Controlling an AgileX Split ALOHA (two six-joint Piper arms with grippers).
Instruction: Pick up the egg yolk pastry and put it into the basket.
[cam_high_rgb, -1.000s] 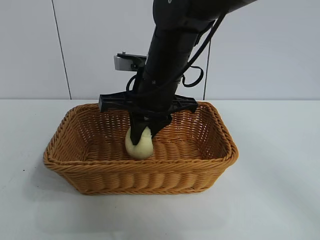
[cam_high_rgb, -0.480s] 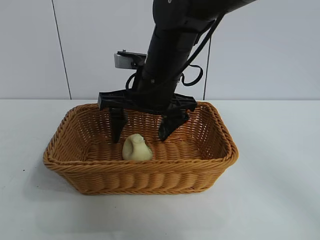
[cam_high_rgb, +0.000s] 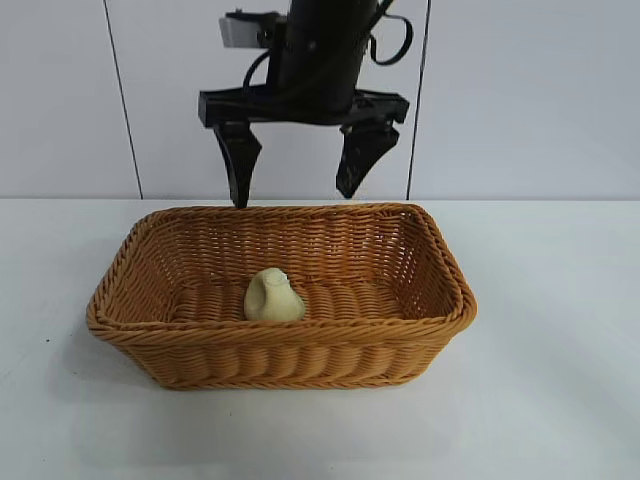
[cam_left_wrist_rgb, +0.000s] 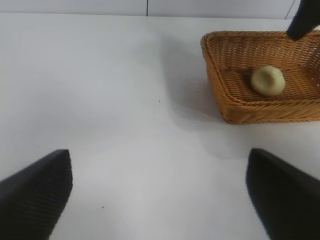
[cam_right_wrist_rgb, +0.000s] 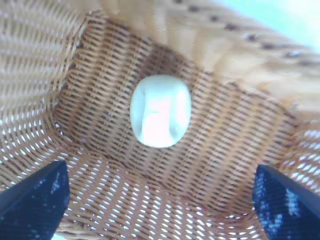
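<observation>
The egg yolk pastry (cam_high_rgb: 274, 297), a small pale cream bun, lies loose on the floor of the golden-brown wicker basket (cam_high_rgb: 280, 360), left of its centre. My right gripper (cam_high_rgb: 294, 195) hangs open above the basket's back rim, well clear of the pastry, with nothing between its fingers. In the right wrist view the pastry (cam_right_wrist_rgb: 160, 118) lies on the basket's weave (cam_right_wrist_rgb: 225, 150) beyond the open right gripper (cam_right_wrist_rgb: 160, 190). My left gripper (cam_left_wrist_rgb: 159, 170) is open over bare table, far from the basket (cam_left_wrist_rgb: 260, 107) and the pastry (cam_left_wrist_rgb: 267, 80).
The basket stands on a white table (cam_high_rgb: 560, 400) in front of a white panelled wall (cam_high_rgb: 520, 100). One dark finger of the right gripper (cam_left_wrist_rgb: 305, 20) shows above the basket in the left wrist view.
The right gripper opened and let go of the pastry, which now rests on the basket floor. It then rose from inside the basket to above the rim.
</observation>
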